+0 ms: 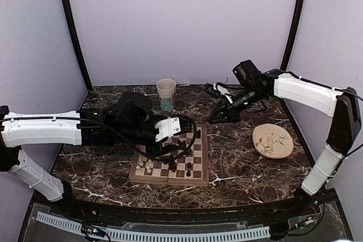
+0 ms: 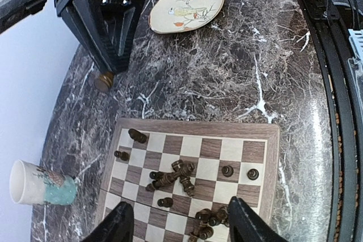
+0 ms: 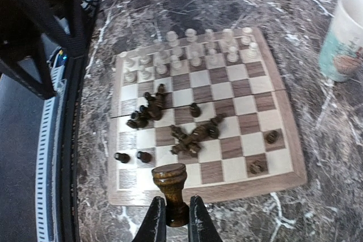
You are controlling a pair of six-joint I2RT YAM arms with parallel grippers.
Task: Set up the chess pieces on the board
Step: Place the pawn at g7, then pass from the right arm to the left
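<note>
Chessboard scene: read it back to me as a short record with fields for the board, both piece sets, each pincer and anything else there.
Board: square wooden checkered chessboard, flat on the dark marble table
Cream set: cream-white chess pieces standing in two rows along one edge
Dark set: dark brown chess pieces, several toppled in heaps mid-board, a few upright
Left pincer: open, above the dark heaps
Right pincer: shut on one dark brown piece, beyond the board's edge
Other: cream paper cup with teal print; round cream plate with bird drawing
</note>
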